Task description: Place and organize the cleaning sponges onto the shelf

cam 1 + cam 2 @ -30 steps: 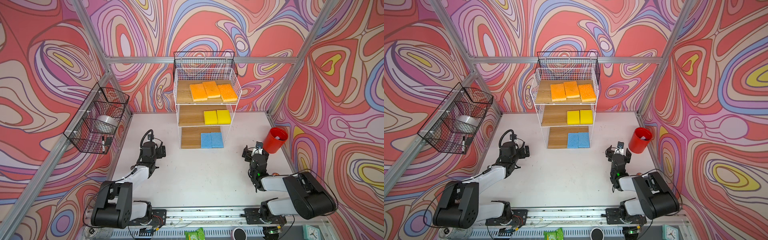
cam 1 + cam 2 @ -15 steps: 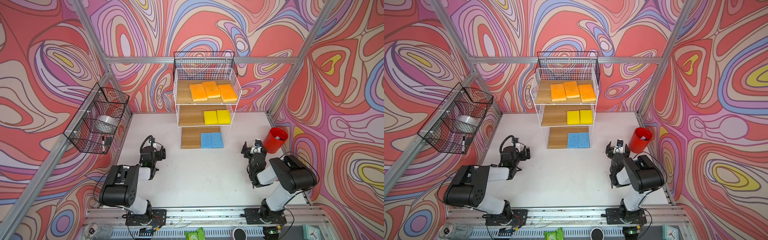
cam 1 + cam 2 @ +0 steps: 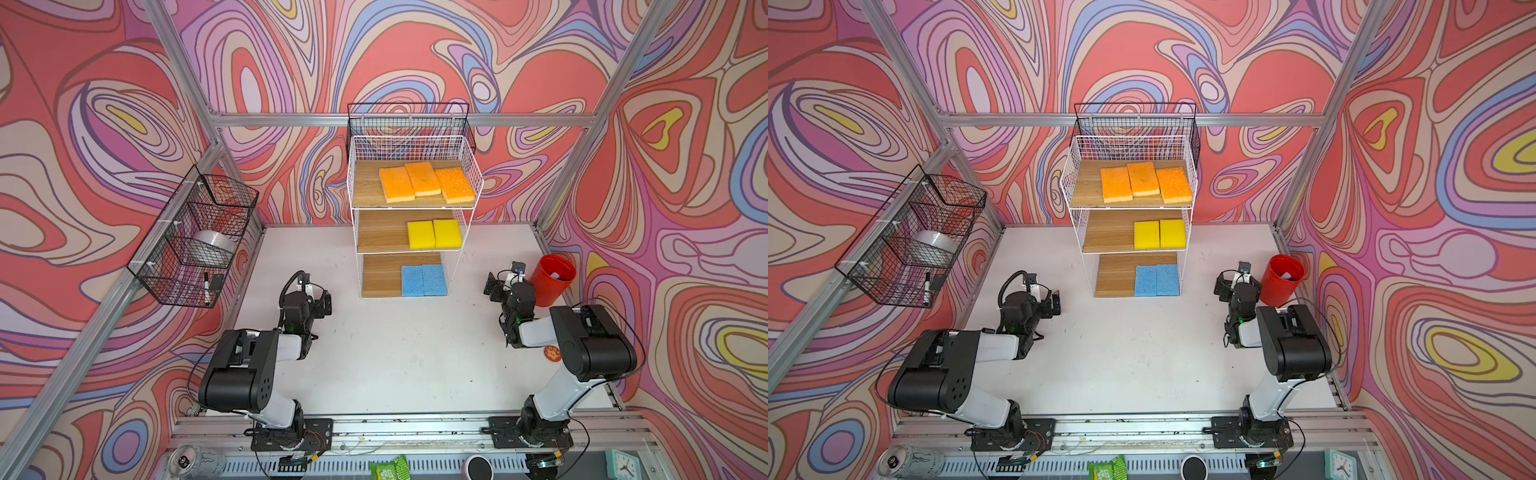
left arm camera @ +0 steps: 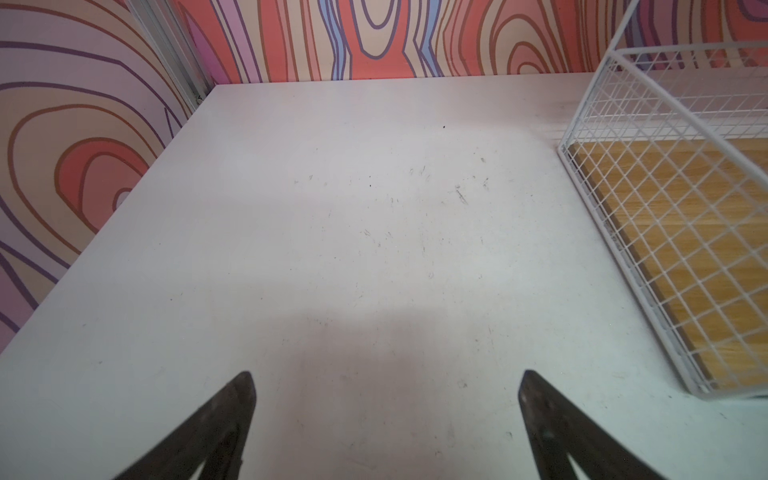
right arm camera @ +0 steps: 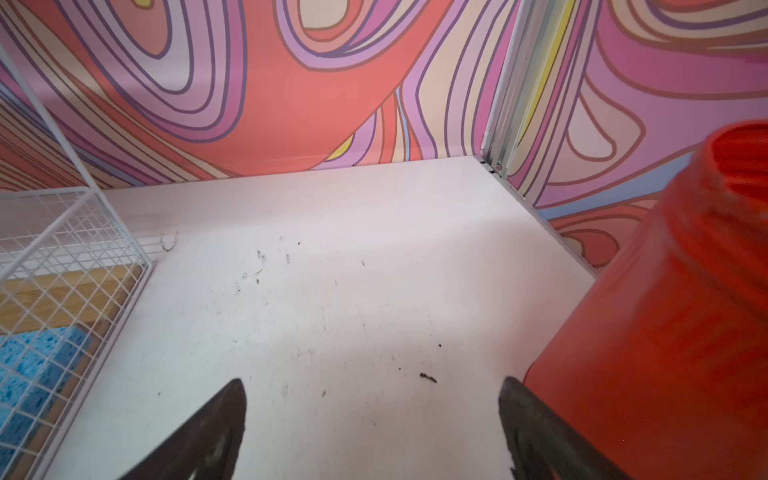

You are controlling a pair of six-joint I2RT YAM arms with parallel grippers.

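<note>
The shelf [image 3: 368,183] [image 3: 1088,183] stands at the back middle of the table. Three orange sponges [image 3: 426,183] lie side by side on its top board, two yellow sponges [image 3: 434,235] on the middle board and two blue sponges [image 3: 424,280] on the bottom board. My left gripper [image 3: 323,300] [image 4: 384,378] hovers low over bare table, left of the shelf's foot [image 4: 623,249], open and empty. My right gripper [image 3: 493,284] [image 5: 372,384] is open and empty, between the shelf and a red cup. A blue sponge [image 5: 37,365] shows through the wire.
A red cup [image 3: 555,280] [image 5: 665,332] stands close beside the right gripper. A small round disc [image 3: 552,354] lies by the right arm. A black wire basket [image 3: 195,241] hangs on the left wall, and another [image 3: 409,124] behind the shelf.
Both arms have folded back, their elbows coming up over their bases. The grippers stay open and nearly in the same place. The sponges have not moved.
</note>
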